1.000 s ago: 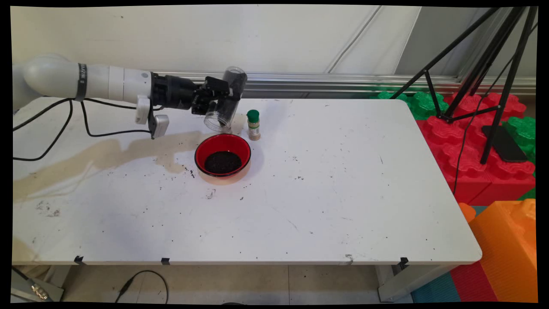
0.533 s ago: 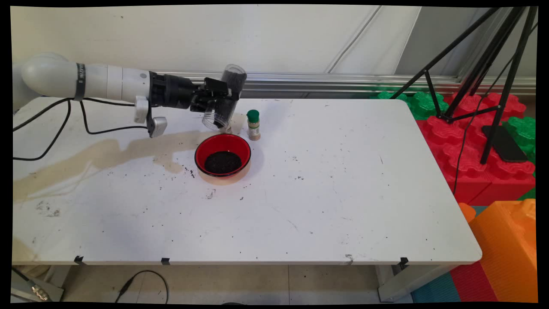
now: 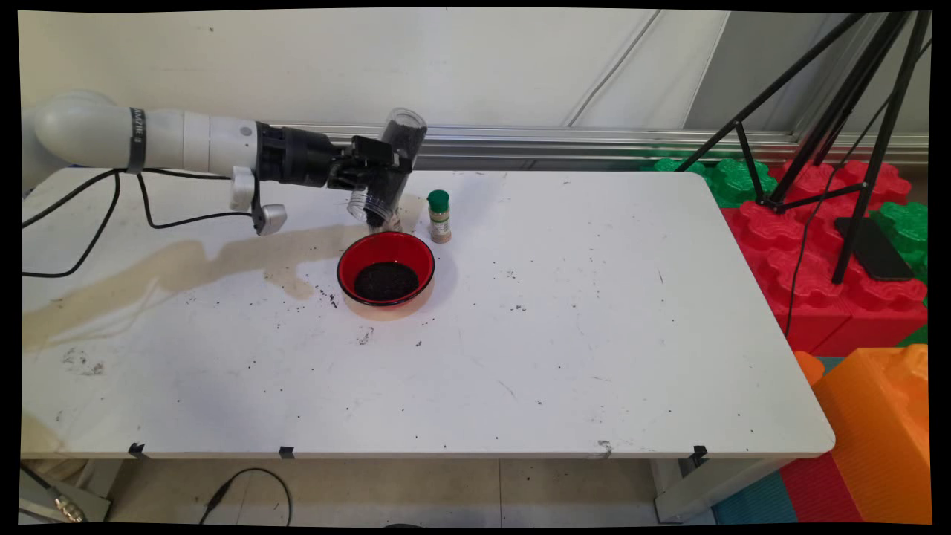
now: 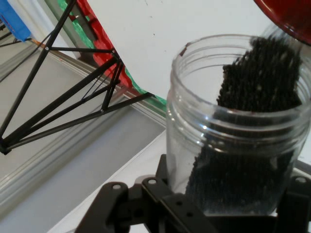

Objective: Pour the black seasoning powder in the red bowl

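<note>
My gripper (image 3: pixel 379 172) is shut on a clear plastic jar (image 3: pixel 390 167) that is tipped with its open mouth down, just above the far rim of a red bowl (image 3: pixel 385 268). Black grains lie in a heap in the bowl's bottom. In the hand view the jar (image 4: pixel 233 131) fills the right half, and dark grains cling along its inside towards the mouth. The bowl's red rim (image 4: pixel 286 17) shows at the top right corner there. A small spice bottle with a green cap (image 3: pixel 439 216) stands upright just right of the jar.
The arm's long tan shadow (image 3: pixel 186 267) runs across the white table (image 3: pixel 594 334) left of the bowl, with black specks scattered about. Black cables (image 3: pixel 111 215) hang from the arm. A black tripod (image 3: pixel 839 141) and red, green and orange foam blocks (image 3: pixel 877 401) stand off the table's right side.
The arm has barely moved, and the jar has tilted a little steeper, its mouth moving nearer the bowl's far rim.
</note>
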{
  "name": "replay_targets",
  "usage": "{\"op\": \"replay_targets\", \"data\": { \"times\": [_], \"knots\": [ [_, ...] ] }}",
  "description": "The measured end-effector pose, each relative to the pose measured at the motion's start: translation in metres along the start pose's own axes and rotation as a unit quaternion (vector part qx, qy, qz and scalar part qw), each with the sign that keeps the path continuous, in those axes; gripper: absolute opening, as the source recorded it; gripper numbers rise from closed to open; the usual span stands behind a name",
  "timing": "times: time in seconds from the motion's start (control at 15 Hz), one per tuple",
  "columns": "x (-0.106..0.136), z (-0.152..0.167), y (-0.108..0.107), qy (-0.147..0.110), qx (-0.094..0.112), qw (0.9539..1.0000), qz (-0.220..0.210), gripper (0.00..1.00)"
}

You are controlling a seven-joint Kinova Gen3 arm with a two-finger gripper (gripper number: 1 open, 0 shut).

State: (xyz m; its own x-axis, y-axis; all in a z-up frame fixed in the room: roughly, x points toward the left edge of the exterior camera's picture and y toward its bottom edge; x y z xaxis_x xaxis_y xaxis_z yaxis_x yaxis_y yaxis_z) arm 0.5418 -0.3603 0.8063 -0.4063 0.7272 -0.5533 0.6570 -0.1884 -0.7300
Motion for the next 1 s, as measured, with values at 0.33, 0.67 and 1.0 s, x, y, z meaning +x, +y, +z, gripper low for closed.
{"op": "replay_targets", "data": {
  "times": [0.33,0.67,1.0],
  "knots": [
    [0.0003,-0.0015,0.0004,0.001,0.001,0.9999,0.015,0.00],
    [0.0003,-0.0016,0.0000,0.002,0.003,0.9997,0.025,0.00],
    [0.0000,-0.0014,0.0000,0.002,0.004,0.9994,0.034,0.00]
  ]
}}
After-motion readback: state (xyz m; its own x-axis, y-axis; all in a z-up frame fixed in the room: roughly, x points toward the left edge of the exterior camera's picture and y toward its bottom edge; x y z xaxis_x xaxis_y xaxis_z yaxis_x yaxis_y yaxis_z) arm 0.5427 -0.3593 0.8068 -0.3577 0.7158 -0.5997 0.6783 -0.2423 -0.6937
